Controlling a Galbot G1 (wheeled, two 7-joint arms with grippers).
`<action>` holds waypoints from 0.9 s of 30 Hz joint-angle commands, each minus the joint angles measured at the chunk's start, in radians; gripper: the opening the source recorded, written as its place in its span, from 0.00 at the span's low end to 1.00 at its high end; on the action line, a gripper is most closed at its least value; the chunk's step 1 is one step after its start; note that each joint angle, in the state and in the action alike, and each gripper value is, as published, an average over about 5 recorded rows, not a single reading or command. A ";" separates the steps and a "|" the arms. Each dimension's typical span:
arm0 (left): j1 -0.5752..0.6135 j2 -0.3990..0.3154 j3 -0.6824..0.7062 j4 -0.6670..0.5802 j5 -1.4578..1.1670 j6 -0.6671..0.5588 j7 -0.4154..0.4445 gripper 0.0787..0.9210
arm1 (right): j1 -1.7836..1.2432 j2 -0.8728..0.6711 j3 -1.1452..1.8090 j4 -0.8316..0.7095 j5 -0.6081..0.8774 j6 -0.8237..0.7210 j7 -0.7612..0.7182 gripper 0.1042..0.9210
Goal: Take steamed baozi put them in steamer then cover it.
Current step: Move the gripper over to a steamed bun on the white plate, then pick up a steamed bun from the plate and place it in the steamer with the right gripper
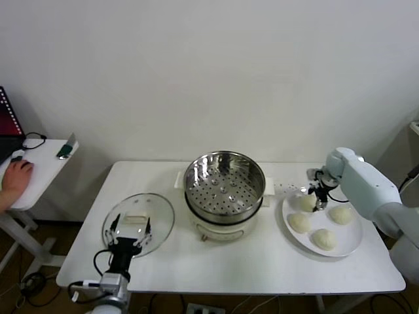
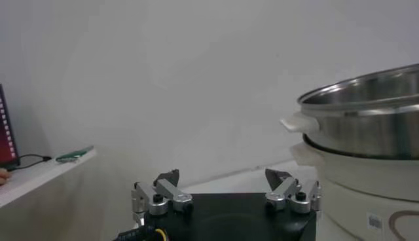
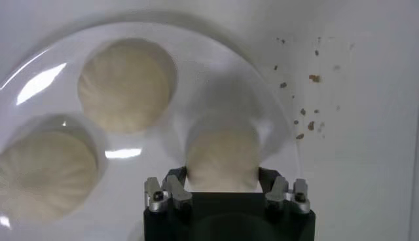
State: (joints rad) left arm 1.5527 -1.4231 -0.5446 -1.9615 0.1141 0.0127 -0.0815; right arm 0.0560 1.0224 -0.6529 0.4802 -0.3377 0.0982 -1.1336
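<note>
One steamed baozi (image 3: 222, 157) is sitting on the white plate (image 1: 353, 243) at the right of the head view, and the right gripper (image 1: 319, 198) is pinching it between its fingers. Three more baozi (image 1: 324, 239) are lying beside it. The steamer (image 1: 224, 183) is standing uncovered at centre; the cover (image 1: 139, 224) is lying lower left, the left gripper (image 1: 129, 230) hanging spread above it

A robot test room, not a home kitchen.
A bare white wall stood behind a plain white desk (image 1: 196, 275) with loose cables beneath it. Beside it, a person's hand (image 1: 16, 175) rested on a mouse at a side table (image 1: 46, 163) near a laptop (image 1: 8, 127).
</note>
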 commanded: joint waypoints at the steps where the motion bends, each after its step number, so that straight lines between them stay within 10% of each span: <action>1: 0.011 0.005 0.001 -0.012 0.002 0.008 0.001 0.88 | 0.048 -0.005 -0.026 0.013 0.007 0.043 -0.011 0.74; 13: 0.043 -0.010 0.006 -0.025 0.009 -0.005 -0.001 0.88 | 0.477 -0.063 -0.510 0.327 0.327 0.123 -0.079 0.74; 27: 0.060 -0.009 0.010 -0.034 0.010 -0.002 0.003 0.88 | 0.697 0.129 -0.630 0.572 0.354 0.258 -0.101 0.74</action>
State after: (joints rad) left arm 1.6050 -1.4308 -0.5340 -1.9937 0.1232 0.0103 -0.0812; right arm 0.6059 1.0592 -1.1687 0.8953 -0.0292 0.2843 -1.2217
